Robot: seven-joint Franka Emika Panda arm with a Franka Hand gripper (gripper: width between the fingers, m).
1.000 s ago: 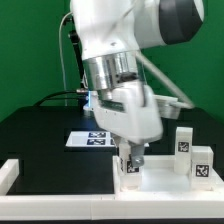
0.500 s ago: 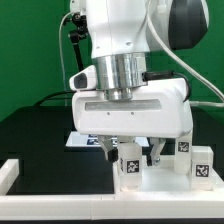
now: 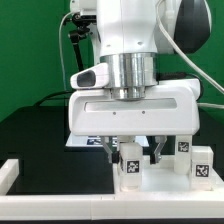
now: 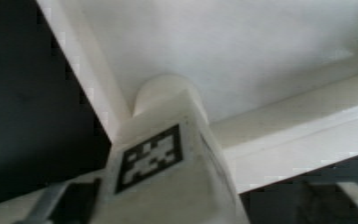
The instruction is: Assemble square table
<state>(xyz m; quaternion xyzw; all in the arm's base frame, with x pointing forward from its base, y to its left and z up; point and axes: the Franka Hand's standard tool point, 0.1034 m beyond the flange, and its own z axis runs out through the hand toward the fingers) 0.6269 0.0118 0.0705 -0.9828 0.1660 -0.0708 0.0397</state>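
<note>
The gripper [image 3: 132,152] hung low over the square panel [image 3: 160,175], its jaws spread to either side of an upright tagged leg [image 3: 129,166] at the panel's near corner; whether the fingers touched it could not be told. Two more legs [image 3: 203,165] stood on the panel, toward the exterior view's right of the gripper.

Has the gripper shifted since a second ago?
Yes. The gripper has turned to face the camera squarely, and sits slightly toward the exterior view's right, still over the leg.
</note>
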